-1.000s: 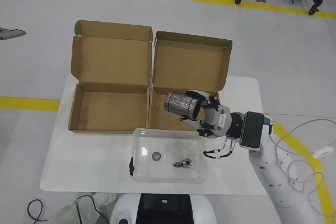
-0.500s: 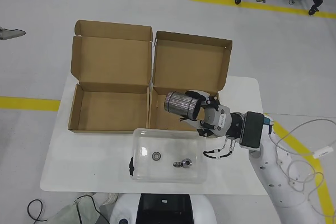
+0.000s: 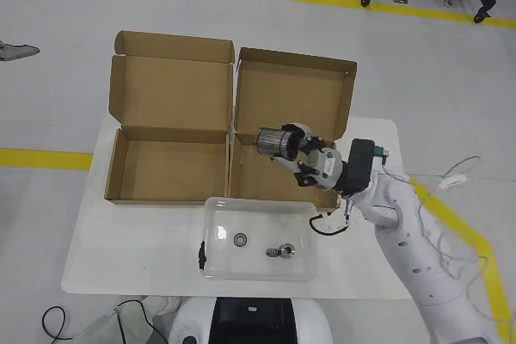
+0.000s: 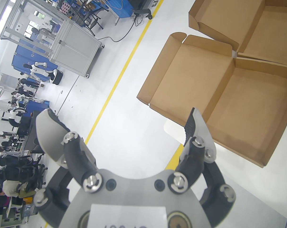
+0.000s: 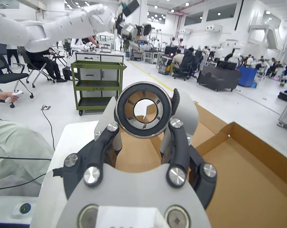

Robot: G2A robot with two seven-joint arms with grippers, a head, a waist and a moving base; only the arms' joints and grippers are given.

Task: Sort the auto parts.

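the right gripper point(image 3: 289, 153) is closed on the sides of the hollow metal cylinder point(image 3: 273, 140), holding it over the right cardboard box point(image 3: 256, 182), well above its floor, so i would lower it close and open slowly, otherwise the round part may roll.

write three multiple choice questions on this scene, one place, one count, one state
1. How many small parts lie in the clear tray? A none B two C five
2. Where is the metal cylinder? A above the right-hand cardboard box B in the clear tray C on the floor
3. How is the left gripper? A shut on a part B open, empty C shut on a flap
B, a ring and a fitting; A, held over that box; B, jaws apart, nothing between
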